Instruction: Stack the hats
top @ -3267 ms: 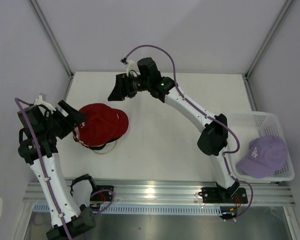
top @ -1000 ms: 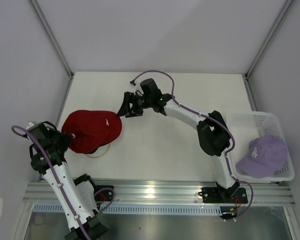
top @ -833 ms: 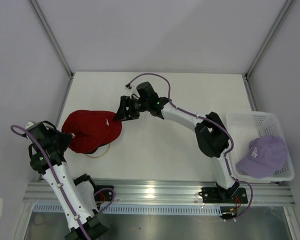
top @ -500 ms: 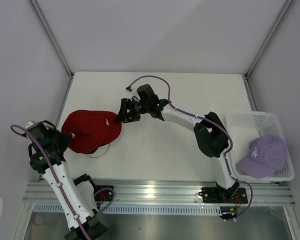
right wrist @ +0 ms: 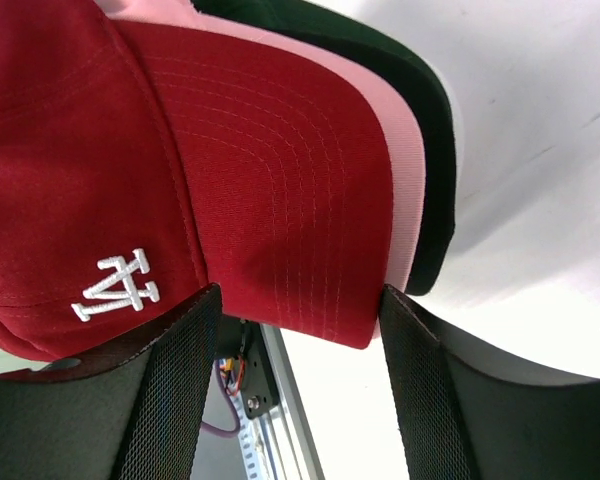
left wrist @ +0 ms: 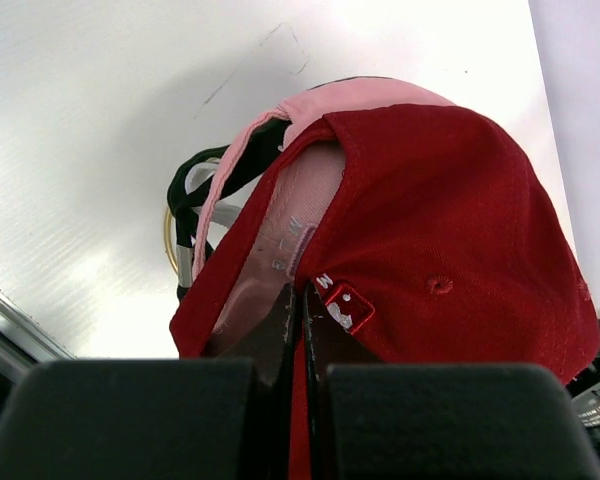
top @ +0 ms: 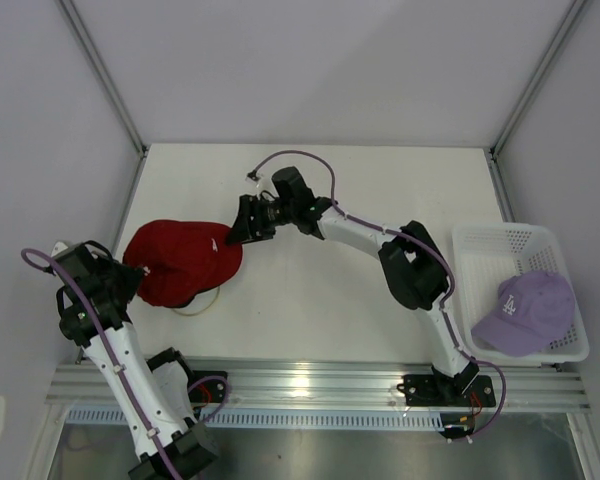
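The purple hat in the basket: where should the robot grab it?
Probably the soft domed crown of the lavender cap, pinched from straight above. It lies inside the white mesh basket, whose walls stand around it, so coming in sideways looks blocked, while its top is open.

A white desk [top: 400, 185] carries a white mesh basket [top: 488, 252] at its right edge, toward the near corner. A thin gold wire stand [top: 194, 309] shows partly near the left edge. An aluminium rail [top: 310, 381] runs along the near edge.
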Tool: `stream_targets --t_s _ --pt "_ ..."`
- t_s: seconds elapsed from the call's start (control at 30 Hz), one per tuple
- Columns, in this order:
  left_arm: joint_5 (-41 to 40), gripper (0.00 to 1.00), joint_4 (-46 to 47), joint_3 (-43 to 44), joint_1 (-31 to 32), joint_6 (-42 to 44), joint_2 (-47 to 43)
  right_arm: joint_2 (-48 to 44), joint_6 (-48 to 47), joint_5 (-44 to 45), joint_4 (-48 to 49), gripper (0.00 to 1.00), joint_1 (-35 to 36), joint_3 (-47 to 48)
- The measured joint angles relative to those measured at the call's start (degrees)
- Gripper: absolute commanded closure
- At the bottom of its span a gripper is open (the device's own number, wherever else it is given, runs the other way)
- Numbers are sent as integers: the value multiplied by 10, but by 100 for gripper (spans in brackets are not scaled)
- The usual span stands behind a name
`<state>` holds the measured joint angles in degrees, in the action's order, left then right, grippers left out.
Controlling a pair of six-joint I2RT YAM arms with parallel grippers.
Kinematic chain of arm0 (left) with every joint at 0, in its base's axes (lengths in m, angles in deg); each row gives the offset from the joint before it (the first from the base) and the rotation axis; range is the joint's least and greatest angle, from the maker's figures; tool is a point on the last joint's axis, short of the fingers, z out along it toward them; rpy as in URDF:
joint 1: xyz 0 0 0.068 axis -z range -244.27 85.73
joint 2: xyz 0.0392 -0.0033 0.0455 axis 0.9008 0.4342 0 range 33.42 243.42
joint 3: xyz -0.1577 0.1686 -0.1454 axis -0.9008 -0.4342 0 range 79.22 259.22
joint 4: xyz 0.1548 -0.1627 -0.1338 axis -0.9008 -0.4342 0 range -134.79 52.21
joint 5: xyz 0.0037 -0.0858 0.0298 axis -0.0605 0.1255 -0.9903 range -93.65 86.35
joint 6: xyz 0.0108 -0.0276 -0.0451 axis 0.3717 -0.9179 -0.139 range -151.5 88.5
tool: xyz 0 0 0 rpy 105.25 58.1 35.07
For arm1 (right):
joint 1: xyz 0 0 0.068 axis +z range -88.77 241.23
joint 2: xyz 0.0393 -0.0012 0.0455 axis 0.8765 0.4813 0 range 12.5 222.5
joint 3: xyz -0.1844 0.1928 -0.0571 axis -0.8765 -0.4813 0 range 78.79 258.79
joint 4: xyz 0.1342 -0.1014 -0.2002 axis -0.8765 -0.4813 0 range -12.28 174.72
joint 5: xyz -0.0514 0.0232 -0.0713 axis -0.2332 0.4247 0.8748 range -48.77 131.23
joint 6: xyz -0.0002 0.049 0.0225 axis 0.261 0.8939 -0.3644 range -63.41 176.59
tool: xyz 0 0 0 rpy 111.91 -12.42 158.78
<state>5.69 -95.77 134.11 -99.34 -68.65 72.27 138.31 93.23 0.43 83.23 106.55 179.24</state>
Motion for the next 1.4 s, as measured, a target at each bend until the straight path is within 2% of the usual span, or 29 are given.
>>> stream_targets --t_s 0.1,0.23,0.33,0.53,0.67,0.7,0.77,0.93,1.17,1.4 --pt "0 99 0 1 0 1 2 13 0 -14 4 36 2 10" --pt "-1 99 0 4 0 1 4 23 0 -23 5 45 2 18" --pt "-2 99 0 4 -1 1 6 30 3 -31 6 44 0 22" --pt "-2 99 0 4 -1 1 7 48 19 -52 20 49 0 28" --pt "-4 99 0 5 -2 1 10 50 24 -64 31 67 -1 28" --pt "-6 99 0 5 -2 1 10 50 26 -68 33 84 -1 29" --pt "-12 99 1 5 -3 1 12 53 32 -83 37 100 -2 33" --pt "-29 98 8 7 -5 1 23 56 62 -97 44 100 -8 55" --pt "-46 95 11 14 -5 1 35 80 84 -82 -46 100 -18 135" --pt "-67 73 11 21 -5 7 50 110 118 -71 -96 100 -22 177"
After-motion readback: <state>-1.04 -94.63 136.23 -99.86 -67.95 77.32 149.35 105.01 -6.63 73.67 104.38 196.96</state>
